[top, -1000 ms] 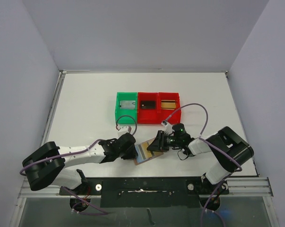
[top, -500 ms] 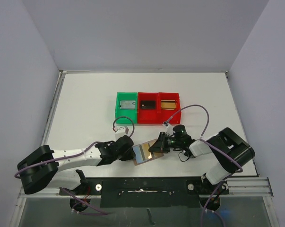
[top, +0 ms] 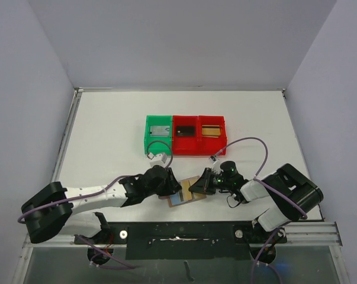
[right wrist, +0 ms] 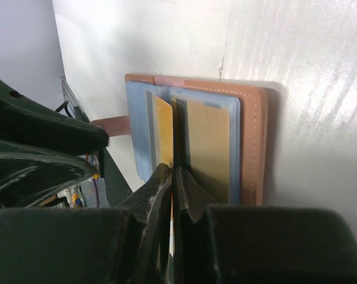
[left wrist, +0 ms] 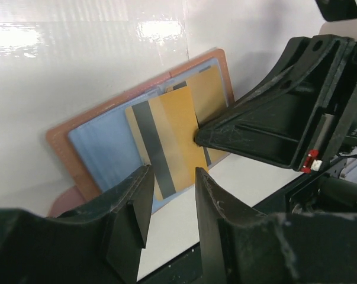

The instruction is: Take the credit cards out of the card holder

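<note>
Your right hand point(right wrist: 173, 173) pinches the gold card point(left wrist: 169, 127) standing out of the open card holder point(left wrist: 98, 148); your left hand point(left wrist: 173, 176) hovers narrowly parted, holding nothing.

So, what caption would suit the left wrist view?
Right gripper pinches a gold card at the open card holder; left gripper open in the foreground.

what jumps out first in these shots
The open card holder lies near the table's front edge. The right gripper is shut on a gold card partly out of it; the left gripper is open close by. Three bins, green and red, sit behind.
</note>
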Robot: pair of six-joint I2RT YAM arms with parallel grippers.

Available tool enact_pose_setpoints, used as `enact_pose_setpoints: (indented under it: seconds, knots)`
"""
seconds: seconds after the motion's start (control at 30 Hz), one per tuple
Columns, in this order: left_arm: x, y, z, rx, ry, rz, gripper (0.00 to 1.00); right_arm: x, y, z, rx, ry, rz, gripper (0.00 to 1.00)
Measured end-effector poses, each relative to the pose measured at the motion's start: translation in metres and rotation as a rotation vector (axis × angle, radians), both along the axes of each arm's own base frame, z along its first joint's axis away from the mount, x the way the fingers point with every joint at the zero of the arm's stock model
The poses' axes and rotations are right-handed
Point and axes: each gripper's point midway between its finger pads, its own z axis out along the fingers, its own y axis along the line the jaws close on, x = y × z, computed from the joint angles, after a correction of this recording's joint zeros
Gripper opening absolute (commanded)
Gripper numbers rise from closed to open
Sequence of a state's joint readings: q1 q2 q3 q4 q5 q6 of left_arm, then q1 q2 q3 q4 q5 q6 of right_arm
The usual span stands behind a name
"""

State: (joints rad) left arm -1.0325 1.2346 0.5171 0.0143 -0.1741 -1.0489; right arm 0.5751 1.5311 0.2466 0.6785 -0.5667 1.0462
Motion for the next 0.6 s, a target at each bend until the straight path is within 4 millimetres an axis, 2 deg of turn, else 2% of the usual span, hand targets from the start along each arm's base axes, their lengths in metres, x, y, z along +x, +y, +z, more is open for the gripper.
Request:
enact_pose_setpoints:
  seconds: [0.13,0.27,0.4,0.6]
  knots:
    - [0.000,-0.012,-0.020,0.026,0.042,-0.029,0.21,-0.001,-0.001,0.000,0.008,0.013,-0.022,0.00]
    - [-0.006,-0.011,-0.042,0.065,0.101,-0.029,0.16,0.000,-0.001,0.000,0.009,0.017,-0.031,0.00]
    - [-0.005,-0.013,-0.042,0.055,0.108,-0.016,0.13,0.000,-0.001,0.000,0.010,0.015,-0.031,0.04]
    - [-0.005,-0.012,-0.044,0.051,0.115,0.002,0.11,-0.001,-0.001,0.001,0.015,0.014,-0.023,0.20]
